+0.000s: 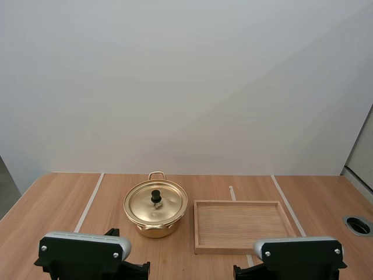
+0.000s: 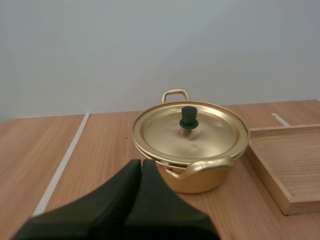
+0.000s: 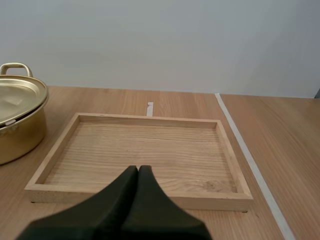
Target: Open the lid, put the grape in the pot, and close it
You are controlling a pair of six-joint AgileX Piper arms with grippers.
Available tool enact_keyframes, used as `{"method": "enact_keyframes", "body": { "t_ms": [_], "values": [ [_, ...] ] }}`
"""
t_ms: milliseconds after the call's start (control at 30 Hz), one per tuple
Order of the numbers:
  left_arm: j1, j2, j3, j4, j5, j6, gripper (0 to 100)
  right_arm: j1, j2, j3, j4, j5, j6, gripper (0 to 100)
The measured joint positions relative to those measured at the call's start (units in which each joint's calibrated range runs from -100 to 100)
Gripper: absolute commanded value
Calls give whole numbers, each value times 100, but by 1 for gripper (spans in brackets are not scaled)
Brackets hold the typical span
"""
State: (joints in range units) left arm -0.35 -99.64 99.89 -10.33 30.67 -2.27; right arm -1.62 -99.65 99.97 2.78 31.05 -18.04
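A golden pot (image 1: pixel 155 211) stands on the wooden table, left of centre, with its lid (image 1: pixel 155 202) on and a black knob (image 1: pixel 156 196) on top. In the left wrist view the pot (image 2: pixel 192 150) sits just ahead of my left gripper (image 2: pixel 141 163), whose fingers lie together as one dark wedge. My right gripper (image 3: pixel 138 169) is shut too and hangs at the near rim of the wooden tray (image 3: pixel 50 165), which holds nothing. The pot (image 3: pixel 17 120) stands beside the tray.
The wooden tray (image 1: pixel 199 224) lies to the right of the pot. White tape lines (image 1: pixel 88 202) run along the table on both sides. A round cable hole (image 1: pixel 358 224) sits near the right edge. Both arm bases stand at the front edge.
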Motion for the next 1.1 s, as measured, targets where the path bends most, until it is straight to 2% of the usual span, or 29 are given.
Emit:
{"method": "enact_keyframes", "body": {
  "t_ms": [1100],
  "values": [
    [0, 0, 0, 0, -62, 0, 2, -29, 0, 0, 0, 0, 0, 0]
  ]
}}
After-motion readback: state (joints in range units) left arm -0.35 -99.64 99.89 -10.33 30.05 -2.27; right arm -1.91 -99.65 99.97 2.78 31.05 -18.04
